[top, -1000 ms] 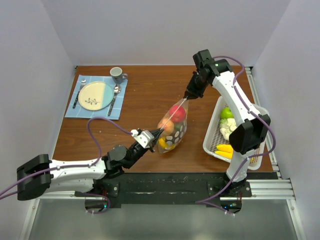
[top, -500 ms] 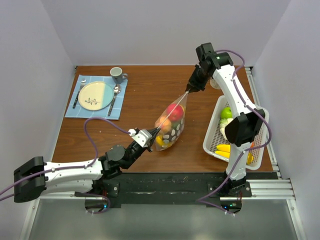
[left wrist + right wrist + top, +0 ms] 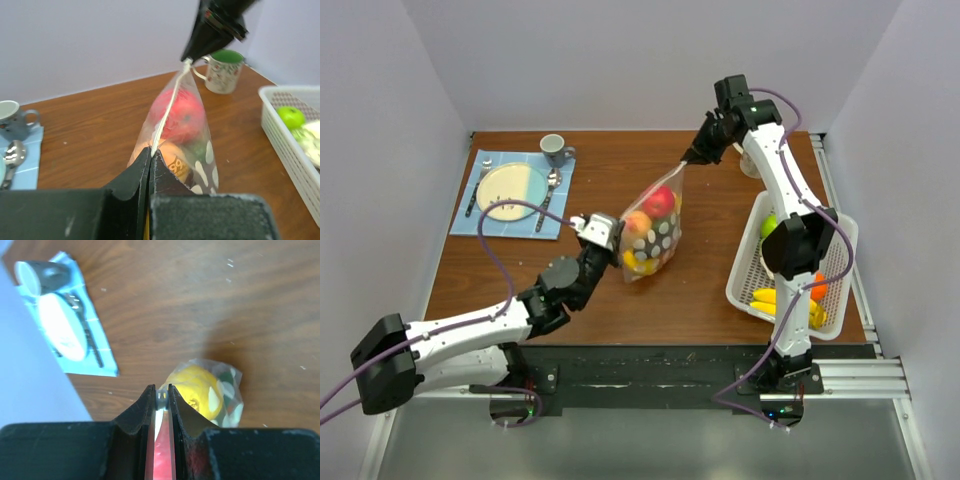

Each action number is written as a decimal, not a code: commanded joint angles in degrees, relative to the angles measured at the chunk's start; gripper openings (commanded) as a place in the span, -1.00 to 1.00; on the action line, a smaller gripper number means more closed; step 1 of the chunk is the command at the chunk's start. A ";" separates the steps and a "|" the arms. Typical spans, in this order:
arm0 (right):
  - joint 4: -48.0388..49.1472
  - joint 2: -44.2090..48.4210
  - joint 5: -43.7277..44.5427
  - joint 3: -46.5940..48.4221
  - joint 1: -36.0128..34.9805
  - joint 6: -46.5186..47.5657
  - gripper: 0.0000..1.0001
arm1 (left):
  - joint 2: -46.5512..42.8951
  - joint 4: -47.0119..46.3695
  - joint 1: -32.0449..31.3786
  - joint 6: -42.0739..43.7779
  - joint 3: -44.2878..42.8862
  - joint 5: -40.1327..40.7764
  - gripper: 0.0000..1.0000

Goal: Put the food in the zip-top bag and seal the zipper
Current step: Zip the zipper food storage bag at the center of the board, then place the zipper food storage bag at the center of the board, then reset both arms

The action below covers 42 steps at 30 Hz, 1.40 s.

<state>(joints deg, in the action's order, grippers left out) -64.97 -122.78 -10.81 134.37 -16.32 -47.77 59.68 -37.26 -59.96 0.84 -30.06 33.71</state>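
We found the zip-top bag point(image 3: 652, 232) held up over the table point(image 3: 600, 180), strung between the two arms near the middle of the tabletop. The left gripper point(image 3: 151, 154) had its jaws pressed fully together on the bag's near-left top corner. The right gripper point(image 3: 161, 391) pinched the far-right corner, its jaws narrow with only thin plastic between them. The zipper point(image 3: 169, 107) ran taut as a pale line from one grip to the other; we could not tell whether it was pressed shut along its length. The food point(image 3: 658, 205) sat inside the hanging pouch, a red fruit uppermost with orange and yellow below it. A green fruit point(image 3: 772, 226) and yellow pieces point(image 3: 770, 297) lay in the white basket point(image 3: 742, 262) at the right edge. A mug point(image 3: 222, 72) stood far right beyond the bag. A blue placemat point(image 3: 470, 225) with a plate point(image 3: 510, 190) lay far left.
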 commanded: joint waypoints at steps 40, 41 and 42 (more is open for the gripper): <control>12.31 42.96 21.35 -42.31 0.32 16.65 0.97 | 3.16 42.87 9.42 -36.61 -20.65 -18.78 1.00; 12.85 45.15 21.62 -44.43 0.32 16.92 0.97 | 3.25 45.49 9.43 -36.87 -21.34 -18.34 1.00; 13.37 48.48 23.01 -46.37 0.32 17.27 0.97 | 3.34 46.65 9.51 -37.14 -21.53 -17.99 1.00</control>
<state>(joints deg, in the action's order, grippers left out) -54.94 -83.35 7.90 94.63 -16.05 -32.99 63.09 -0.80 -51.44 -33.50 -48.75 14.96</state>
